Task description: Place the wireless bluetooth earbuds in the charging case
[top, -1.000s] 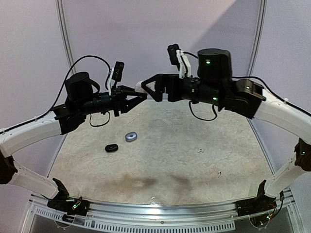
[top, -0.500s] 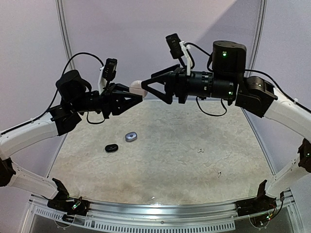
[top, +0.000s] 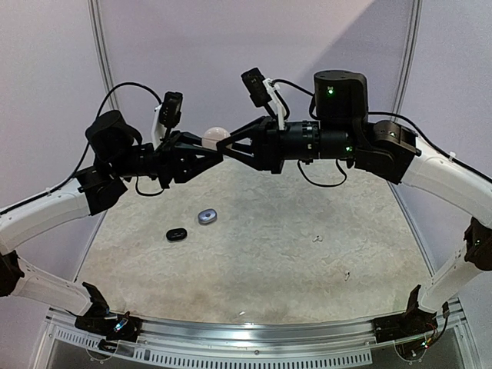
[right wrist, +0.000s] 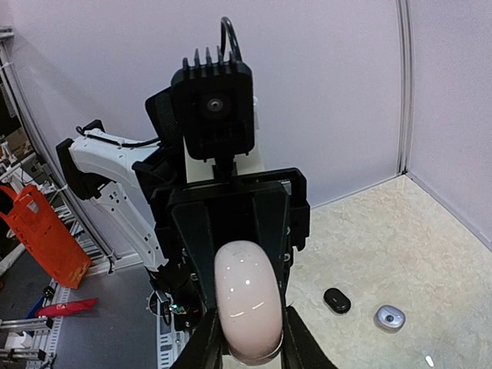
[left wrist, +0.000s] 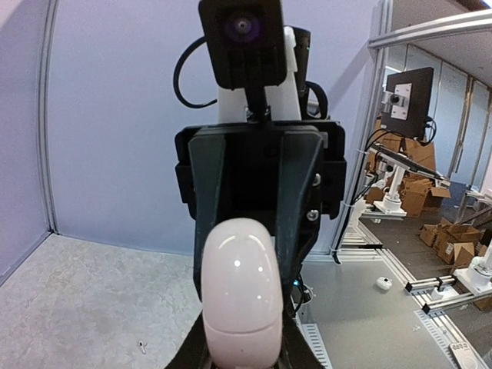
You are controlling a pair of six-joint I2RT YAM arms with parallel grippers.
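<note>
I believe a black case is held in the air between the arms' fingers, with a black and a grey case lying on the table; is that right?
Not quite: the case in the air is white, not black, as the left wrist view shows. The rest is right.

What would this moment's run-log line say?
white case: aloft | left claw: gripping it | right claw: gripping it | black case, grey case: on table

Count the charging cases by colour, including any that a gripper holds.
White case: 1, held in the air between left gripper and right gripper
Black case: 1, on the table
Silvery grey case: 1, on the table
Total: 3 cases
</note>
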